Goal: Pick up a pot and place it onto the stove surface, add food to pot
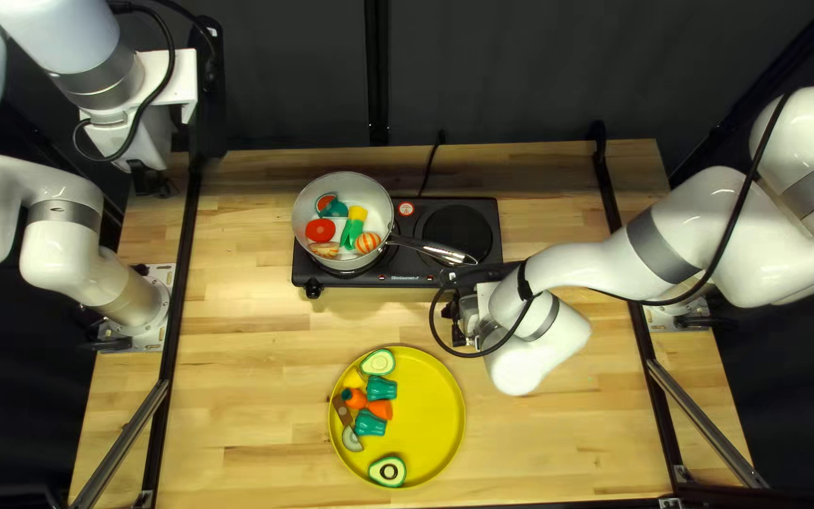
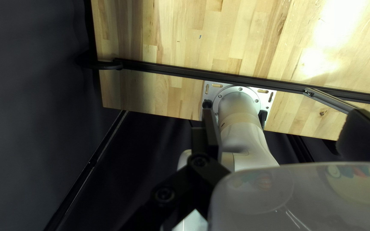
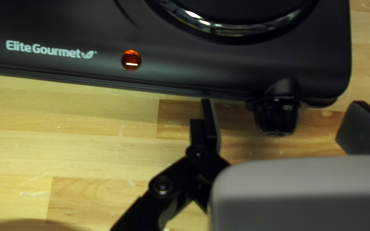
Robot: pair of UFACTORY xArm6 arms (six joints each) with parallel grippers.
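The pot (image 1: 304,223) rests on the stove's left burner with several toy foods inside, among them a red slice (image 1: 320,230) and an orange striped piece (image 1: 367,243). Its handle (image 1: 435,251) reaches over the stove (image 1: 407,281) toward the right burner. At the stove's front right edge is my right gripper (image 1: 456,319); in the right wrist view this gripper (image 3: 281,124) stands open around a black knob (image 3: 276,114), apart from it. My left gripper (image 1: 153,181) is raised over the table's far left; in the left wrist view the gripper (image 2: 279,132) is open, holding nothing.
A yellow plate (image 1: 431,415) at the table's front carries avocado halves, green peppers, carrot pieces and other toy foods. The right forearm crosses low over the table right of the stove. Black rails run along both table sides.
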